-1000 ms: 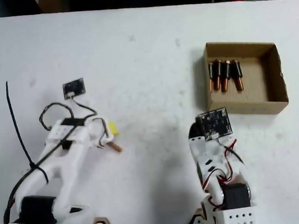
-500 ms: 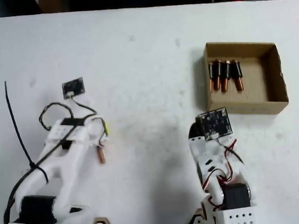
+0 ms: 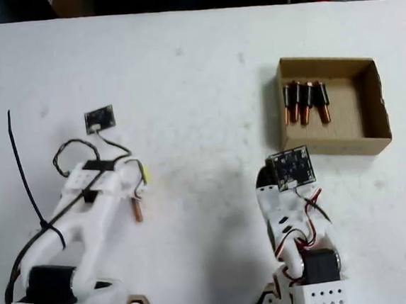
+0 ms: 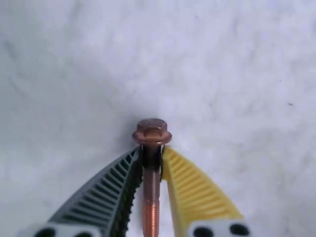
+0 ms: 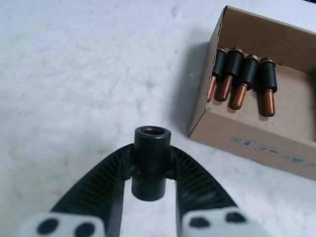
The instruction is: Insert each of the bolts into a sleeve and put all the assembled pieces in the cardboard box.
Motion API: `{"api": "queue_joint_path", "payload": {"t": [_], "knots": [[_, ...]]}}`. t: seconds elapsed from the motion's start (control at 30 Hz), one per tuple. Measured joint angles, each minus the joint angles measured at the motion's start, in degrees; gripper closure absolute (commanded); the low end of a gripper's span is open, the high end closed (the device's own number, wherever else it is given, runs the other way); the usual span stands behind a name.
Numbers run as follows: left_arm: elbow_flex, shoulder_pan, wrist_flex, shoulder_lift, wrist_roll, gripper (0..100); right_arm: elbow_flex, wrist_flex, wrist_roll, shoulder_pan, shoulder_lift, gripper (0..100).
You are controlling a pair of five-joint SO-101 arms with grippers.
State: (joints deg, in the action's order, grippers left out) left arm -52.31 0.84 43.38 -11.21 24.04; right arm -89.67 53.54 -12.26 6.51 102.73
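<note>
My left gripper [image 4: 152, 154] is shut on a copper bolt [image 4: 151, 133], gripping the shank just under its hex head. In the high view this bolt [image 3: 136, 212] sticks out of the left gripper [image 3: 138, 194] just above the table at the left. Between the black fingers of my right gripper [image 5: 150, 154] sits a black sleeve [image 5: 149, 170], held upright with its bore open toward the camera. The cardboard box [image 5: 256, 143] lies just beyond it with several assembled pieces [image 5: 240, 79] in a row. From above, the box [image 3: 337, 146] is at the right, behind the right arm [image 3: 287, 216].
A small circuit board [image 3: 100, 119] with its wires is mounted on the left arm. A black cable tie [image 3: 21, 168] stands up at the far left. White tabletop [image 3: 200, 124] stretches between the arms.
The left gripper has turned, swinging the bolt from pointing right to pointing toward the table's front. The right arm has not moved.
</note>
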Motion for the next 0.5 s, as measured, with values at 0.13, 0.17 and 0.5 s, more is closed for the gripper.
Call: {"api": "queue_joint_path", "payload": {"t": [0.13, 0.17, 0.5], "knots": [[0.0, 0.0, 0.0, 0.0, 0.0, 91, 0.0, 0.0, 0.0, 0.0, 0.0, 98.3], [0.0, 0.0, 0.0, 0.3, 0.0, 91, 0.0, 0.0, 0.0, 0.0, 0.0, 98.3], [8.2, 0.0, 4.5, 11.0, 0.1, 91, 0.0, 0.0, 0.0, 0.0, 0.0, 98.3]]}}
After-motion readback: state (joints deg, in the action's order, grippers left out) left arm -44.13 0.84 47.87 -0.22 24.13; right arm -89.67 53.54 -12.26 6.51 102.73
